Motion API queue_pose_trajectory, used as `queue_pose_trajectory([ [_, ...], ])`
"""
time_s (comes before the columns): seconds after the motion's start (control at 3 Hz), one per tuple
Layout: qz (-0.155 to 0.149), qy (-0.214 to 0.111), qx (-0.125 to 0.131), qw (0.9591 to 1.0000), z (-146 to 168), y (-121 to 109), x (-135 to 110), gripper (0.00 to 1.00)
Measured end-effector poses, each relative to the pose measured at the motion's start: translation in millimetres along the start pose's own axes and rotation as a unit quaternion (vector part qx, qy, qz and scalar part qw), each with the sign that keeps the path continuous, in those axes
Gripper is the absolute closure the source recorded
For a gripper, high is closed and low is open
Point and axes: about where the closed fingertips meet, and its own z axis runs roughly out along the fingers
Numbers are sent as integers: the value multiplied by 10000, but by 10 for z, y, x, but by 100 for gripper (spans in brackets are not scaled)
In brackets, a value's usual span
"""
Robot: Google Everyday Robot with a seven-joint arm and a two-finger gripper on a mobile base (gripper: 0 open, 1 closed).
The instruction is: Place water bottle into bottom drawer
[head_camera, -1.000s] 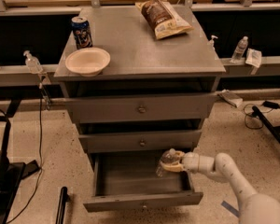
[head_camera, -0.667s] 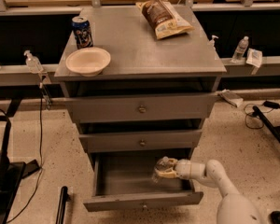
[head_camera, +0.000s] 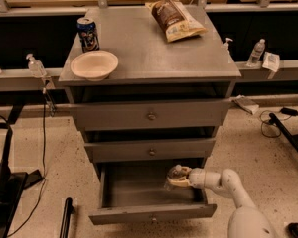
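The bottom drawer point(head_camera: 151, 213) of the grey cabinet is pulled open, and its inside shows as a deep grey box. My gripper point(head_camera: 178, 178) reaches in from the right over the drawer's right half. It is shut on the water bottle point(head_camera: 174, 176), a clear crinkled plastic bottle held low inside the drawer space, just under the middle drawer. The white arm point(head_camera: 223, 182) runs back to the lower right.
On the cabinet top stand a blue drink can point(head_camera: 88, 33), a pale bowl point(head_camera: 94, 65) and a chip bag point(head_camera: 176, 18). The middle drawer point(head_camera: 151, 149) and top drawer point(head_camera: 150, 115) are closed. Sanitizer bottles point(head_camera: 36, 66) sit on side ledges. Cables lie on the floor.
My gripper has moved left and slightly down with the bottle, deeper over the open bottom drawer. The drawers and the things on top have not moved.
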Motion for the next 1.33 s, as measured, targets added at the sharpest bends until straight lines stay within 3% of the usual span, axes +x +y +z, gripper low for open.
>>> queue_pose_trajectory([
  [0.33,-107,159,-15,9998,44,3,16,100],
  [0.67,-296,531,-177,9980,151,85,77,100],
  [1.0,-342,584,-210,9975,167,101,94,100],
  [1.33,-717,1017,-473,9911,276,230,231,100],
])
